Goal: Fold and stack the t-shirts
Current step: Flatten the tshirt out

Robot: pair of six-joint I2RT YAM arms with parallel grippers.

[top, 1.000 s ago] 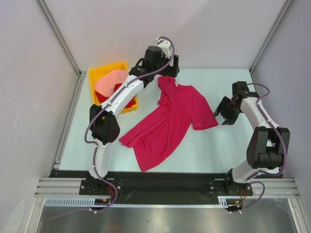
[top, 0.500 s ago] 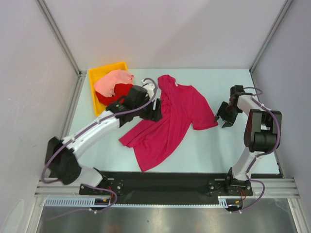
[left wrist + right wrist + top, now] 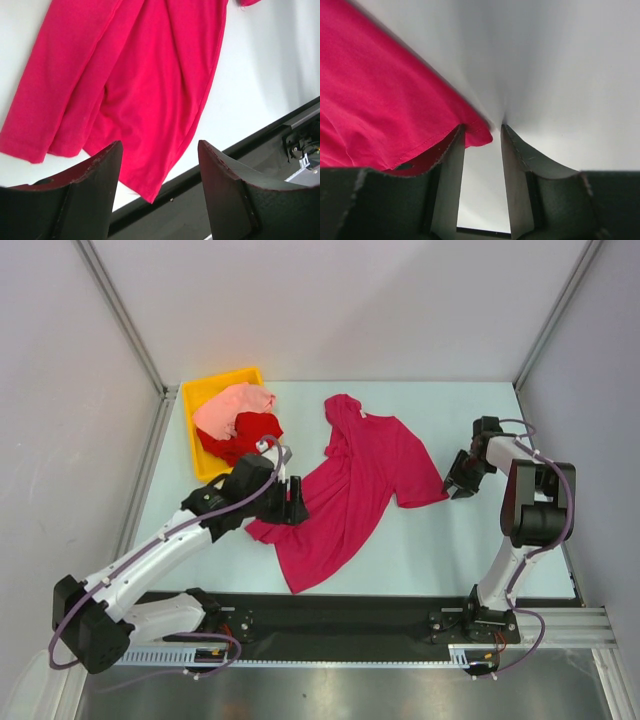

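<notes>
The magenta-crimson t-shirt (image 3: pixel 352 488) lies spread and rumpled on the table, collar at the back. My left gripper (image 3: pixel 291 502) is open and empty, well above the shirt's left hem; the left wrist view shows the shirt (image 3: pixel 145 85) between and beyond its fingers (image 3: pixel 102 170). My right gripper (image 3: pixel 455 483) is at the tip of the shirt's right sleeve. In the right wrist view its jaws (image 3: pixel 482 131) stand narrowly apart with the sleeve corner (image 3: pixel 479 134) lying between the fingertips. The bright red shirt (image 3: pixel 247 433) and the pale salmon-pink shirt (image 3: pixel 230 408) are heaped in the bin.
The yellow plastic bin (image 3: pixel 222 379) stands at the back left of the table. A black rail (image 3: pixel 340 612) runs along the table's near edge and also shows in the left wrist view (image 3: pixel 240 150). Grey walls enclose the table.
My left arm swung from the back of the table, by the shirt's collar, forward and down toward the shirt's left hem. My right gripper shifted slightly to the sleeve tip.
</notes>
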